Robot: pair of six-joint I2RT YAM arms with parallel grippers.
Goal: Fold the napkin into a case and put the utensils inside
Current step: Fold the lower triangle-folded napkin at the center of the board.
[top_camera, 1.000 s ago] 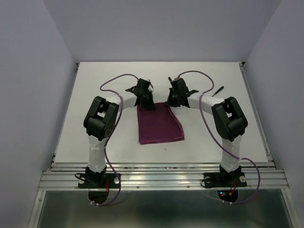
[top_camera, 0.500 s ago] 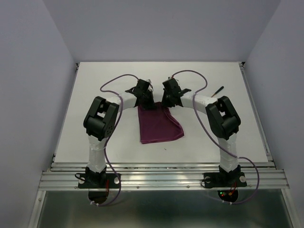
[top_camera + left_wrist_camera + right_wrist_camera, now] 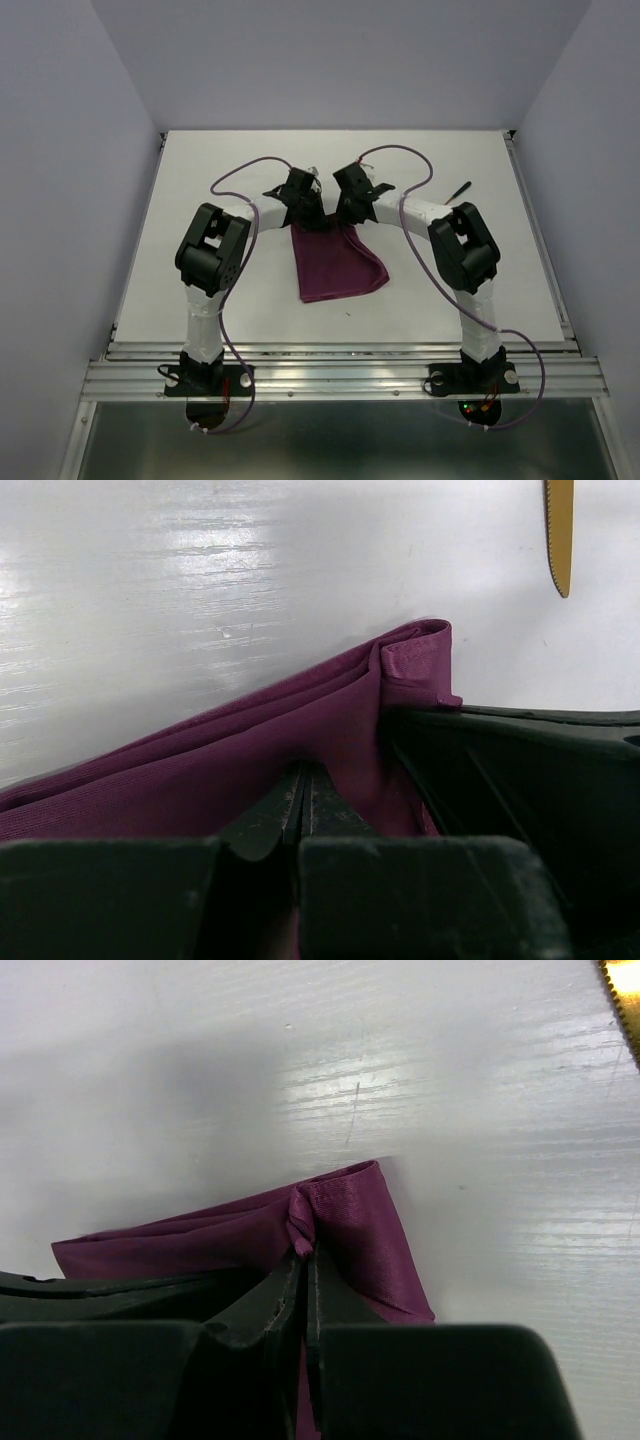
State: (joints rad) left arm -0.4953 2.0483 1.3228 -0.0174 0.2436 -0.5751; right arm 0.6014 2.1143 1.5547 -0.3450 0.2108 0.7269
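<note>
Lab booth: white table, aluminium rails

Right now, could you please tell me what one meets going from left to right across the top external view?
From the left: left pincer → right pincer → black-handled utensil. The napkin spans both pincers, so I leave it out.

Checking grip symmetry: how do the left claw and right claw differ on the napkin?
The left claw pinches the napkin near the middle of its far edge, the right claw near its far right corner. Cloth lies in smooth layers at the left claw, but puckers at the right claw. Both are shut on the far edge.
</note>
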